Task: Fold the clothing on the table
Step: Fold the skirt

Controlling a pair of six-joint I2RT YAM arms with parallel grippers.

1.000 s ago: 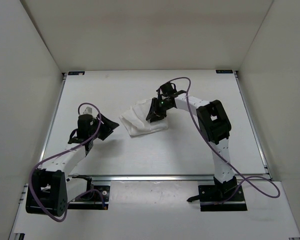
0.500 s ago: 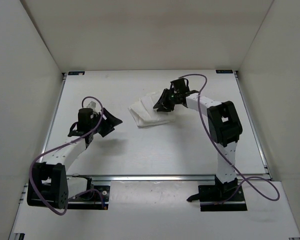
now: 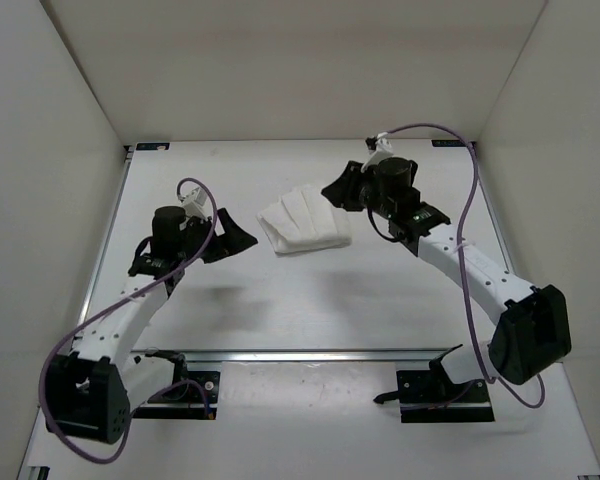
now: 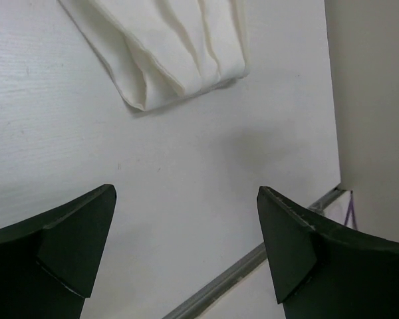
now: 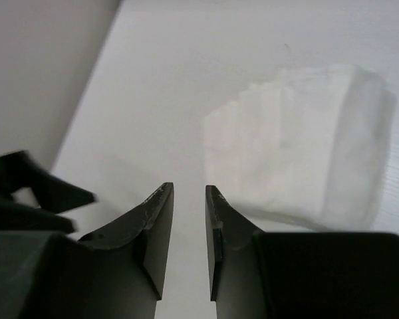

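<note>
The clothing (image 3: 303,225) lies folded into a small white bundle on the table (image 3: 280,310), back of centre, with no gripper touching it. My left gripper (image 3: 235,238) hovers just left of it, jaws wide open and empty. In the left wrist view the clothing (image 4: 166,46) is at the top, well ahead of the left gripper (image 4: 186,193). My right gripper (image 3: 338,190) hangs at the bundle's back right corner. In the right wrist view, the right gripper (image 5: 189,189) shows a narrow empty gap, with the clothing (image 5: 306,153) ahead to the right.
White walls close in the table on the left, right and back. A metal rail (image 3: 330,355) runs along the near edge and also shows in the left wrist view as the rail (image 4: 219,286). Purple cables loop off both arms.
The right gripper has let go of the clothing and risen back to the right, its arm swinging outward. The left gripper has opened wider and moved up toward the bundle.
</note>
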